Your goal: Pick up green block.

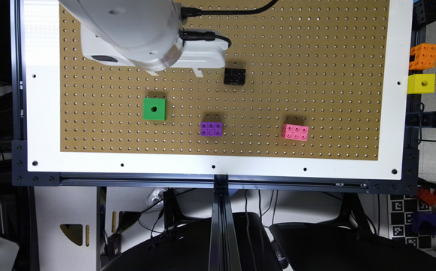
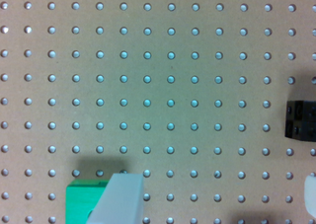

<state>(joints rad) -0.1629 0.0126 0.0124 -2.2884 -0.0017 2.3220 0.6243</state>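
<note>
The green block [image 1: 154,108], a bright green cube with one dark round hole in its top, sits on the brown pegboard [image 1: 296,45] toward the exterior view's left. My gripper [image 1: 175,73] hangs above the board, further back than the block and a little to its right. In the wrist view a corner of the green block [image 2: 84,199] shows partly behind one pale finger [image 2: 121,199]. The other finger is at the picture's edge. The gripper [image 2: 216,204] is open, with only bare pegboard between the fingers.
A black block [image 1: 234,76] [image 2: 301,119] lies just right of the gripper. A purple block [image 1: 211,128] and a pink block [image 1: 295,132] sit nearer the board's front edge. A yellow cube [image 1: 421,83] and an orange block [image 1: 423,56] stand off the board at the right.
</note>
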